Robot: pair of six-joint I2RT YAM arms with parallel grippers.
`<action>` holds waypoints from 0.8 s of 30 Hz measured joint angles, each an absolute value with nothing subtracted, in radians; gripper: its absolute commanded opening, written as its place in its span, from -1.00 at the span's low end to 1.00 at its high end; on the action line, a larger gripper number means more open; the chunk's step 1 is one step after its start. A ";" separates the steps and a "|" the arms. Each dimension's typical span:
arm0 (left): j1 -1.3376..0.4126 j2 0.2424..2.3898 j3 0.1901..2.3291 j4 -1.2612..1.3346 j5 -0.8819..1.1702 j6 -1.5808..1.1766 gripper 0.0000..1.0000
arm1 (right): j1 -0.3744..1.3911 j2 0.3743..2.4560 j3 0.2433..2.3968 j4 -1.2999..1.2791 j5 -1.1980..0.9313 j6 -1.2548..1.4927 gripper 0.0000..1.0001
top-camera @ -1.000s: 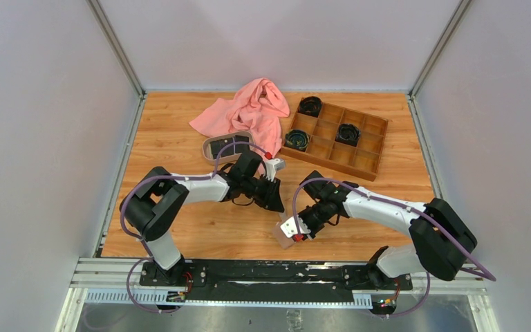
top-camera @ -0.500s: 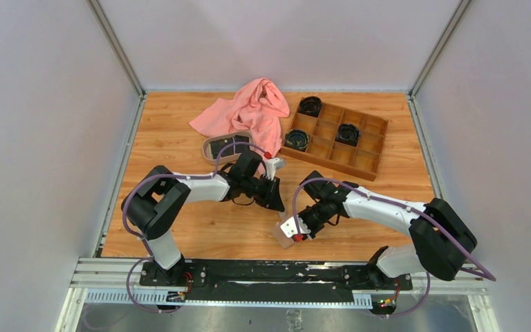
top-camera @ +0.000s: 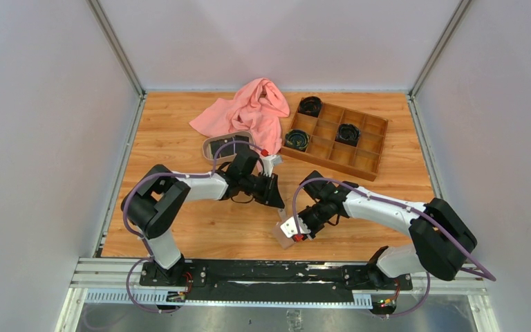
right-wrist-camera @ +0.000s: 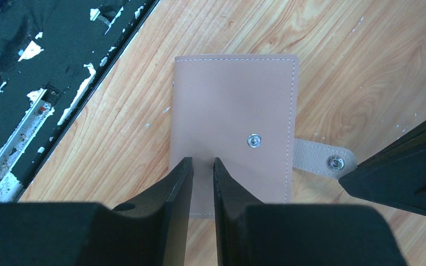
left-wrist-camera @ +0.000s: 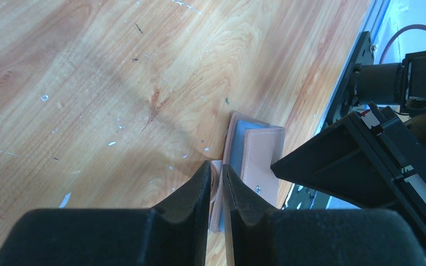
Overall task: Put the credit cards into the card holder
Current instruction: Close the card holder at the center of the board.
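My left gripper [left-wrist-camera: 216, 169] pinches the card holder [right-wrist-camera: 233, 105] by its strap and the right gripper's part-open fingers are at its cover. The credit cards [top-camera: 221, 146] wait in the oval tray [top-camera: 206, 146] at eleven o'clock, apparently none loaded.

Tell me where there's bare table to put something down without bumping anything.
Bare wood: the far-left corner between the left wall and the pink cloth; the near strip between the left arm and the rail. Crowded: the middle, where both arms meet at the card holder, with the oval tray and wooden box behind.
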State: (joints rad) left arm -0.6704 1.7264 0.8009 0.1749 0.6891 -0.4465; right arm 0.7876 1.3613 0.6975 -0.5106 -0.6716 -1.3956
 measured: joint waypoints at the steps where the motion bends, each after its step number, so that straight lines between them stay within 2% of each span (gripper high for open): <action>1: -0.669 1.726 0.800 0.178 0.689 -0.449 -0.67 | 0.788 1.361 0.698 -0.511 -0.672 -1.396 -0.55; 11: -0.669 1.731 0.792 0.186 0.709 -0.457 -0.67 | 0.788 1.362 0.698 -0.511 -0.672 -1.396 -0.55; 24: -0.665 1.740 0.790 0.186 0.720 -0.457 -0.90 | 0.788 1.367 0.703 -0.517 -0.672 -1.396 -0.55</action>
